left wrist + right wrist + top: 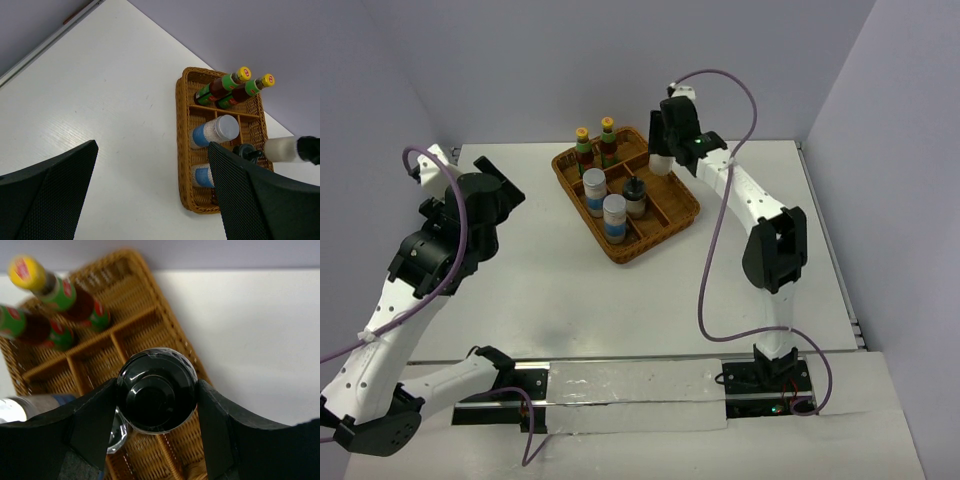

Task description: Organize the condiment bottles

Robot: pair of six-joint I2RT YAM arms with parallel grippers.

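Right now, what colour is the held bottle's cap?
Black cap on the bottle, clearest in the right wrist view.

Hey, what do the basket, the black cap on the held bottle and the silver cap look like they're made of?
The basket looks like woven wicker or rattan, matte brown, with its strands visible. The black cap is likely glossy plastic, since it shows sharp reflections. The silver cap has a dull metallic sheen, so it could be metal or perhaps coated plastic.

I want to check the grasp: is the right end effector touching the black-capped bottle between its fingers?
Touching. In the right wrist view the right end effector has both fingers pressed against the black-capped bottle, no gap.
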